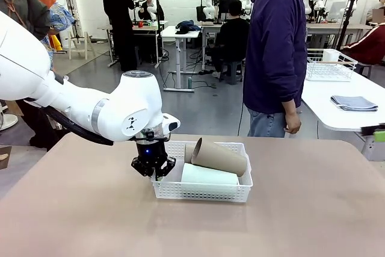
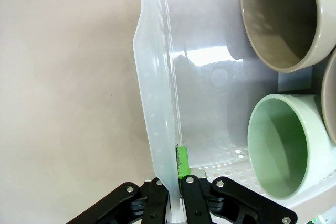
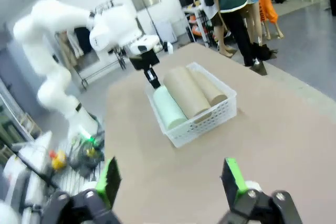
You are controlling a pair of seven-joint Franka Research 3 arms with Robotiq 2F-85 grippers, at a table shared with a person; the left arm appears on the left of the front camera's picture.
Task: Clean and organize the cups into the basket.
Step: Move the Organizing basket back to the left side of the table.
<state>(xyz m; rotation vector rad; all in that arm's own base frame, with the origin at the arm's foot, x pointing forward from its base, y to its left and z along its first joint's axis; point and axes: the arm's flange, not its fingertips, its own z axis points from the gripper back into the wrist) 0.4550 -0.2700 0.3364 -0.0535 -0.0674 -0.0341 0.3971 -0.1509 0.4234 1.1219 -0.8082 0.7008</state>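
Note:
The white lattice basket (image 1: 201,192) sits mid-table. A mint green cup (image 1: 209,175) lies on its side in it, and a tan cup (image 1: 219,156) rests tilted on top. My left gripper (image 1: 154,170) is shut on the basket's left wall, one finger inside and one outside. In the left wrist view the wall (image 2: 157,103) runs up between my gripper's (image 2: 176,182) fingers, with the tan cup's mouth (image 2: 281,19) and the mint cup's mouth (image 2: 286,150) beyond. My right gripper (image 3: 170,179) hangs open above the table, well short of the basket (image 3: 202,127), which holds the mint cup (image 3: 169,107) and two tan cups (image 3: 186,93).
A person in a dark blue hoodie (image 1: 277,46) stands at the far side of the table. On a white table at the back right are a wire rack (image 1: 328,64) and a folded grey cloth (image 1: 354,102). Bare tabletop (image 1: 90,209) surrounds the basket.

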